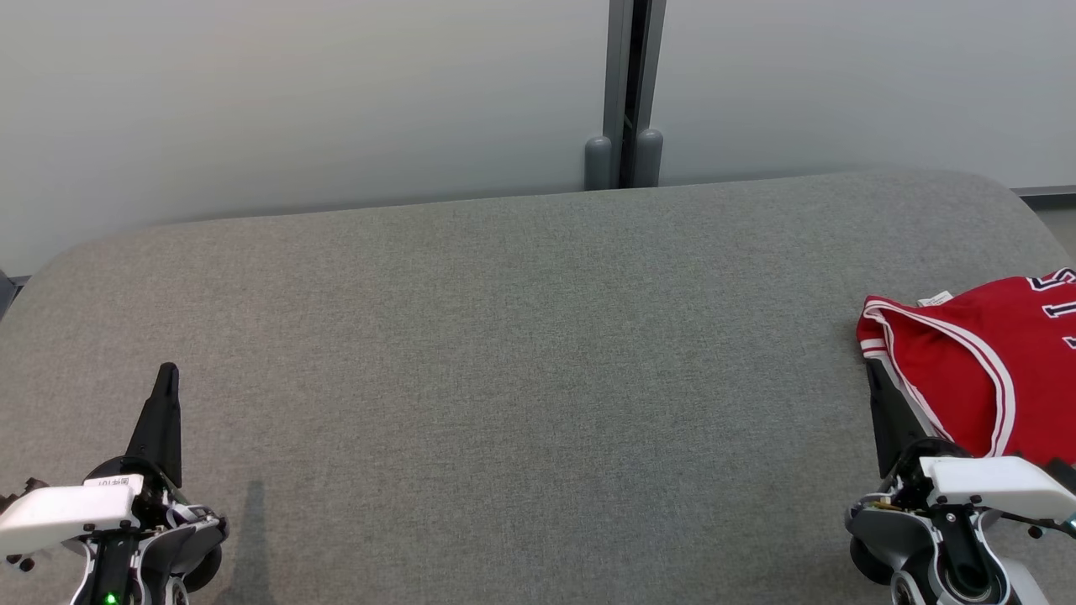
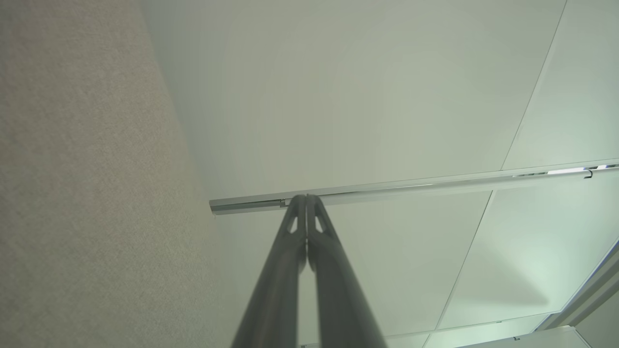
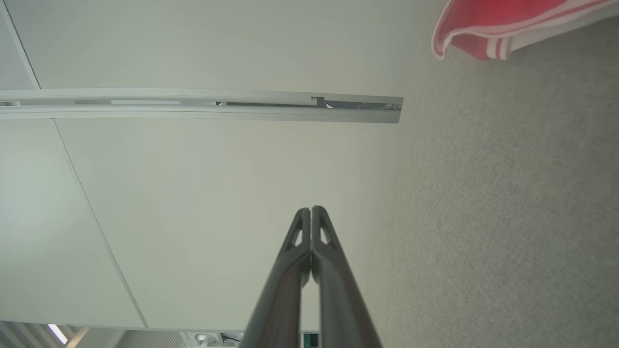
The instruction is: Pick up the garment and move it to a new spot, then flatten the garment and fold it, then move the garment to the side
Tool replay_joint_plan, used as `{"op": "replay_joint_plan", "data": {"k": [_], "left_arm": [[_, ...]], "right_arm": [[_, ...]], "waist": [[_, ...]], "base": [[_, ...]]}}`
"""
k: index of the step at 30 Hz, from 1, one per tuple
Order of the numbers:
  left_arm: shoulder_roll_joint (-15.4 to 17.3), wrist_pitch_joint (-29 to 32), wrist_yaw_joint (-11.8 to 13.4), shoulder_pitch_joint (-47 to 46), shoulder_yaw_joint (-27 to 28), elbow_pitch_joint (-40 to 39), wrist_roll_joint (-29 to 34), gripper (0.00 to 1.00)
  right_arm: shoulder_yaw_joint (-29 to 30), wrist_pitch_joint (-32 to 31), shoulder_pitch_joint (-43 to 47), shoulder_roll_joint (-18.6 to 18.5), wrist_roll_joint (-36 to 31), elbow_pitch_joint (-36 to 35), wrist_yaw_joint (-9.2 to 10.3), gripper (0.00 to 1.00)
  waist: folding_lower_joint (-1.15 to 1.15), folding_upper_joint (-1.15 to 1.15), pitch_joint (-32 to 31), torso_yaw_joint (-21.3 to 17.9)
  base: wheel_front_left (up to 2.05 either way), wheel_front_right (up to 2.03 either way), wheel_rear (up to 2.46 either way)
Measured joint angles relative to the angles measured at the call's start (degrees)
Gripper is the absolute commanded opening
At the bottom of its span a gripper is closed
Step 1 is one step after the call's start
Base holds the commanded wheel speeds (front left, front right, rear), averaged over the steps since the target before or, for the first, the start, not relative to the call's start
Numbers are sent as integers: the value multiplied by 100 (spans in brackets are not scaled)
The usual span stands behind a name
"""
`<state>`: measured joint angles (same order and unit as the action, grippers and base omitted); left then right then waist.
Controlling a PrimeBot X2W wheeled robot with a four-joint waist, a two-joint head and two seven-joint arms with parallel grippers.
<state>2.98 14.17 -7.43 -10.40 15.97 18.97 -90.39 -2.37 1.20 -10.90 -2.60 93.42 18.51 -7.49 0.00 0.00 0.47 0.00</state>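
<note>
The garment (image 1: pixel 979 361) is a red sleeveless jersey with white trim and dark numerals, lying on the grey fabric surface (image 1: pixel 521 361) at the far right edge of the head view. A corner of the garment (image 3: pixel 488 24) also shows at the top right of the right wrist view. My right gripper (image 1: pixel 874 370) stands at the lower right, just left of the jersey's near edge, shut and holding nothing (image 3: pixel 311 209). My left gripper (image 1: pixel 168 370) is at the lower left, far from the jersey, its fingers pressed together and empty (image 2: pixel 306 196).
Pale wall panels (image 1: pixel 294 101) rise behind the surface, joined by a grey vertical post (image 1: pixel 626 92). The surface has rounded far corners. A wide stretch of bare grey fabric lies between the two grippers.
</note>
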Motion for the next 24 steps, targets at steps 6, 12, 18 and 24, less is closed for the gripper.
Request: {"op": "replay_joint_plan", "data": {"k": [6,12,18,24], "left_arm": [[-1,1,0,0,1,0,1,0],[-2,1,0,0,2,0,1,0],[-2,1,0,0,3,0,1,0],[-3,1,0,0,4,0,1,0]], "right_arm": [[1,0,0,0,0,0,0,0],[0,0,0,0,0,0,0,0],[1,0,0,0,0,0,0,0],[0,0,0,-1,0,0,0,0]], "waist": [[0,0,0,0],[0,0,0,0],[0,0,0,0],[0,0,0,0]], "base": [[0,0,0],[0,0,0],[0,0,0],[0,0,0]]}}
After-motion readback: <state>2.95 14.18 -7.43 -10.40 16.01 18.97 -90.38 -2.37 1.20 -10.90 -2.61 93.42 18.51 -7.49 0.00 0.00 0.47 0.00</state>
